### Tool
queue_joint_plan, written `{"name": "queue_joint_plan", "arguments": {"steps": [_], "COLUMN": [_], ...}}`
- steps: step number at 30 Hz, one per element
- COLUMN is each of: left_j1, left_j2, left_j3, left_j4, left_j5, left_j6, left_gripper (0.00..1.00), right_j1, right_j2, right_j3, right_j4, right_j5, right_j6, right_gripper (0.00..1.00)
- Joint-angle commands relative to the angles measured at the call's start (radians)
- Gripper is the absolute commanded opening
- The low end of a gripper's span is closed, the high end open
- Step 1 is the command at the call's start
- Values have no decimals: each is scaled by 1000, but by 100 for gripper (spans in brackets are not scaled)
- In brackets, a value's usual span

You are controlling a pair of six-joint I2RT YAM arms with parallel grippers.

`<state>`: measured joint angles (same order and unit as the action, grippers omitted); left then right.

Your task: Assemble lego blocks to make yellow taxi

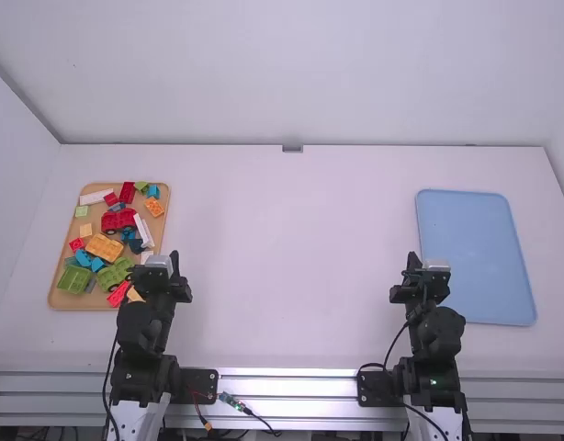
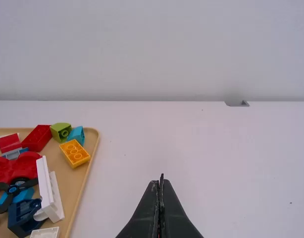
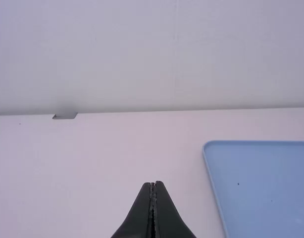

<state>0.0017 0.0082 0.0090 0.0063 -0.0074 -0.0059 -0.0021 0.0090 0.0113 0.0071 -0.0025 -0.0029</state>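
The left hand (image 1: 174,259) is closed and empty, its two fingertips meeting. Just beside it, on its outer side, lies the tan tray (image 1: 54,292) of building blocks. Nearest the hand within this tray are white pieces (image 1: 142,230), beside a dark blue piece (image 2: 24,216). Toward the middle lie a red wheeled base (image 1: 118,220) and a large yellow-orange block (image 1: 105,247); two green wheeled pieces (image 1: 75,279) occupy the near part. A smaller yellow-orange studded block (image 2: 75,152) lies by the far inner edge, near a light blue piece (image 2: 76,135) and a lime-green piece (image 2: 61,132). The right hand (image 1: 412,261), likewise closed and empty, is well apart from the blocks, across the white desk (image 1: 291,266). Beside it, on its outer side, a flat blue tray (image 1: 475,257) lies on the desk.
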Motion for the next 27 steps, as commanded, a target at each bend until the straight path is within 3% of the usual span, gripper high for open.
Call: {"name": "queue_joint_plan", "arguments": {"steps": [1,15,22,23,27], "left_j1": [0,-4,-8,-10,-11], "left_j2": [0,67,144,202,220], "left_j3": [1,56,112,152,165], "left_j4": [0,-18,-25,-25,-25], "left_j5": [0,-1,-2,-2,-2], "left_j6": [0,-3,-5,-8,-8], "left_gripper": [0,9,18,25,27], "right_j1": [0,2,4,6,6], "right_j2": [0,84,198,283,306], "right_j3": [0,63,131,178,192], "right_j4": [-2,-16,-10,7,12], "right_j5": [0,-7,-14,-20,-21], "right_j6": [1,-4,-9,-10,-7], "right_gripper": [0,9,19,25,27]}}
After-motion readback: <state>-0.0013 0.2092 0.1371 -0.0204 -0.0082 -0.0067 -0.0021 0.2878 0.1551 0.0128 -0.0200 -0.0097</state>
